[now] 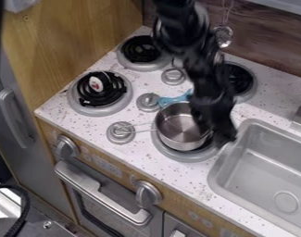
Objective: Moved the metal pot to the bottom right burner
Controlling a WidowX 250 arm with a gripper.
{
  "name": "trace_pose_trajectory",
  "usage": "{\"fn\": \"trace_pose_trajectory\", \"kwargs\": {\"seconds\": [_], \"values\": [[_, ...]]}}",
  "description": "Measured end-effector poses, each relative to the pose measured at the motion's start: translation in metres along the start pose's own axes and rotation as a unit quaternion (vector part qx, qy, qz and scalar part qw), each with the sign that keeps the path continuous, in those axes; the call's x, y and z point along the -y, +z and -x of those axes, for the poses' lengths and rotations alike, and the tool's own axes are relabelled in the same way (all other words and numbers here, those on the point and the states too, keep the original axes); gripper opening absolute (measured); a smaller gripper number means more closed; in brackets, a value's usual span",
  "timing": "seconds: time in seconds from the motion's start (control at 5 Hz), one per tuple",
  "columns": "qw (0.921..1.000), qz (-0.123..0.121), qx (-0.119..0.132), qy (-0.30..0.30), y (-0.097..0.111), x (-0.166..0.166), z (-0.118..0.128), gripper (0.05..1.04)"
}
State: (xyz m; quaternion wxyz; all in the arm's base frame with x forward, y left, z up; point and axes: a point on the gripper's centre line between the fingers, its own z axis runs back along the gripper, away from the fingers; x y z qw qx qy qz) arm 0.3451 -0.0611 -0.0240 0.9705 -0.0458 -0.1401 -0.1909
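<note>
Basically, we have the metal pot [181, 126] over the bottom right burner [186, 158], so the move looks nearly complete. The pot sits toward that burner's upper-left part, with some ring showing below and to the right. Its opening faces up, and its thin wire handle [142, 124] runs out left of the burner, above a round grey disc [121, 133]. We'd call placement good enough for the target, though we can't confirm the base is flat on the coil. The gripper [218, 136] is over the burner's right part, right up against the pot's side in this view. We can't tell how far open it is or whether it has hold of the pot; the arm blurs there. What's left, in our judgement: make sure the pot is seated, let go if gripped, then back the arm off without dragging the rim. Further out, a blue-handled item [172, 100] lies just behind the burner, near the pot's back rim. The sink [222, 169] is to the burner's right, and the lower left burner [83, 109], across from it, carries a small red-and-white object [96, 84]. No travel to another burner needed.
</note>
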Motion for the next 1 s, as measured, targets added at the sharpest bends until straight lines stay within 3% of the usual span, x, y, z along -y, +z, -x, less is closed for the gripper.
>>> {"fn": "trace_pose_trajectory", "kwargs": {"seconds": [0.2, 0.6, 0.8, 1.0], "values": [[0.9999, -0.015, -0.002, -0.008, 0.026, -0.009, -0.011, 1.003], [0.9982, -0.036, -0.036, 0.033, 0.054, -0.032, -0.009, 0.998], [0.9961, -0.028, -0.056, 0.062, 0.051, -0.044, -0.007, 0.998], [0.9875, -0.041, -0.105, 0.111, 0.048, -0.062, -0.005, 0.998]]}}
